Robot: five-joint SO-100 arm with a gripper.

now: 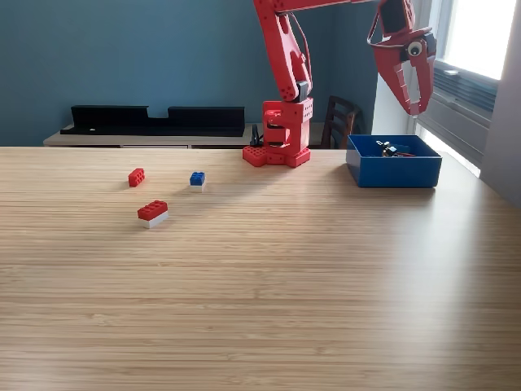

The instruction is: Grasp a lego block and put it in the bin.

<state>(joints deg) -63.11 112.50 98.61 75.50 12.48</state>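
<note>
The gripper is hung above the blue bin at the tabletop's far right edge, jaws nearly closed, something small held. 3 lego blocks are left mid-left. No writing readable.

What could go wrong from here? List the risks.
1. The hand hangs above the blue bin, far from the three blocks; a long swing to them could miss.
2. The small red block and blue block are tiny, so the hand may knock them aside.
3. The red-and-white block is stacked and might split when pinched.
</note>
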